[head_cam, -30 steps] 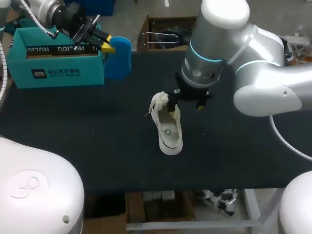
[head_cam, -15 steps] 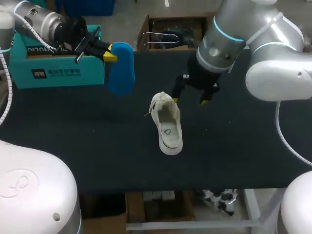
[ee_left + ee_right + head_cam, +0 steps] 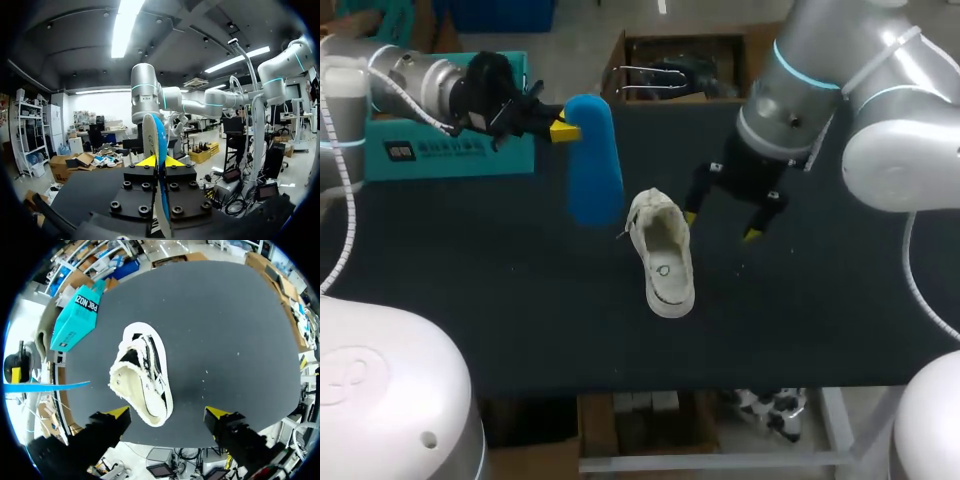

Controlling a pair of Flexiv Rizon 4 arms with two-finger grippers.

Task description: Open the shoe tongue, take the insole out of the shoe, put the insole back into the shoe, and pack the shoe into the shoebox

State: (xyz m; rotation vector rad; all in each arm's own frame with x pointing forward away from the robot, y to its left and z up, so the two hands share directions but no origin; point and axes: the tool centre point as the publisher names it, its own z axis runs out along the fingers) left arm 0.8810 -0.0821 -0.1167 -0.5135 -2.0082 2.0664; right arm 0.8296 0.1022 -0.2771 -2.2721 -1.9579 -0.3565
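A white shoe [image 3: 663, 255] lies on the black table [image 3: 470, 290] near its middle, opening upward. In the right wrist view the shoe [image 3: 142, 380] sits just ahead of my right gripper [image 3: 167, 414], whose fingers are open and hold nothing. From the head view that right gripper [image 3: 722, 225] hovers beside the shoe's far end, to its right. My left gripper [image 3: 560, 130] is shut on the top of a blue insole [image 3: 593, 165], which hangs down left of the shoe. The insole [image 3: 156, 137] stands edge-on between the yellow tips of the left gripper [image 3: 159, 161]. A teal shoebox [image 3: 450, 150] stands at the far left.
The table's front edge [image 3: 720, 385] runs a short way beyond the shoe's near end. The shoebox [image 3: 77, 315] lies beyond the shoe in the right wrist view, and the insole [image 3: 45, 386] shows there as a thin blue line off to the side.
My left arm carried the insole rightward from the shoebox toward the shoe. My right gripper drew away from the shoe's far end, out to the right, still open.
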